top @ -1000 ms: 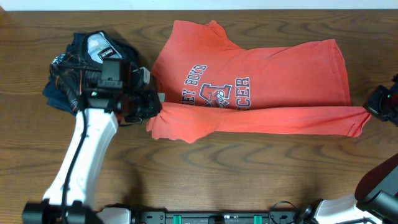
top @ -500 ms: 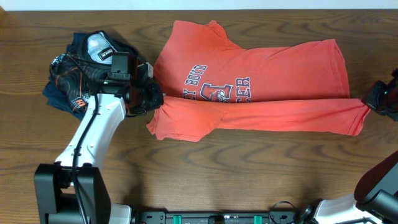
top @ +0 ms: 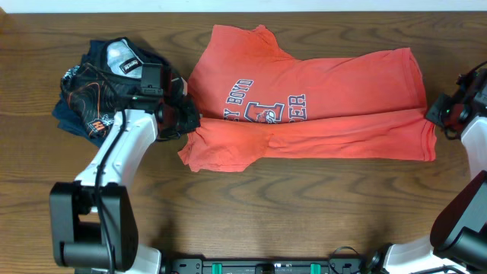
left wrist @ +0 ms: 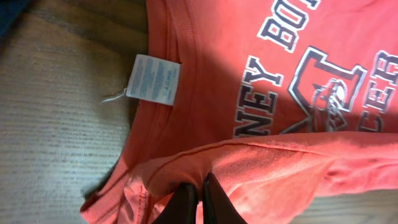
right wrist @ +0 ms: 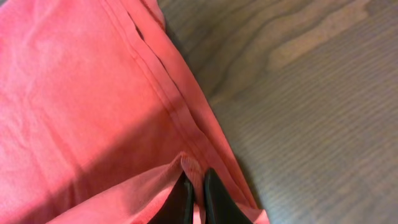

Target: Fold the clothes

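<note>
T-shirt point(top: 342, 84) fold advanced, seemingly pinched.

Coral-red T-shirt point(top: 319, 106) lies flat, lettering up — near long edge folded over

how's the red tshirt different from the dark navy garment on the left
The coral-red T-shirt lies spread flat with its lower strip folded over; the navy garment sits bunched in a heap. The T-shirt carries dark, white-outlined lettering; the navy garment has an orange line print. Both arms' jaws are shut on the T-shirt's folded edge; nothing holds the navy garment. Both rest on the wooden table.
</note>
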